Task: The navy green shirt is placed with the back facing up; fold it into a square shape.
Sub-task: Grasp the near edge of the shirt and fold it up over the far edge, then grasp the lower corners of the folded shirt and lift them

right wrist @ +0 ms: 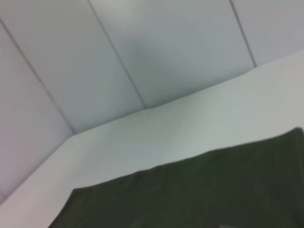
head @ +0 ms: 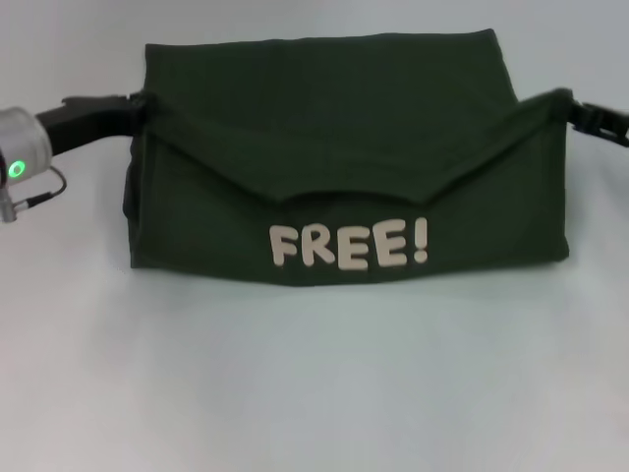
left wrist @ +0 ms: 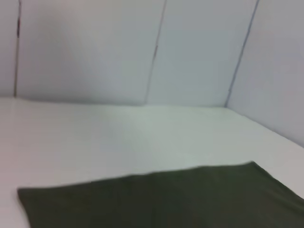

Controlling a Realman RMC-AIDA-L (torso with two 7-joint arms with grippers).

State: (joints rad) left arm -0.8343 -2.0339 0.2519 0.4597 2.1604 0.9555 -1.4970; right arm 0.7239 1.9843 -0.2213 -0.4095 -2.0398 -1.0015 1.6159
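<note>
Navy green shirt (head: 334, 128) lies folded, "FREE!" print showing in front.

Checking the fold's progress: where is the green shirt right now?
In the head view the navy green shirt lies mid-table, part-folded with white FREE! lettering facing up, the left gripper at its left edge and the right gripper at its right.

One navy green shirt (head: 344, 128), one white table (head: 314, 383), two claws, left claw (head: 138, 103), right claw (head: 570, 103)
</note>
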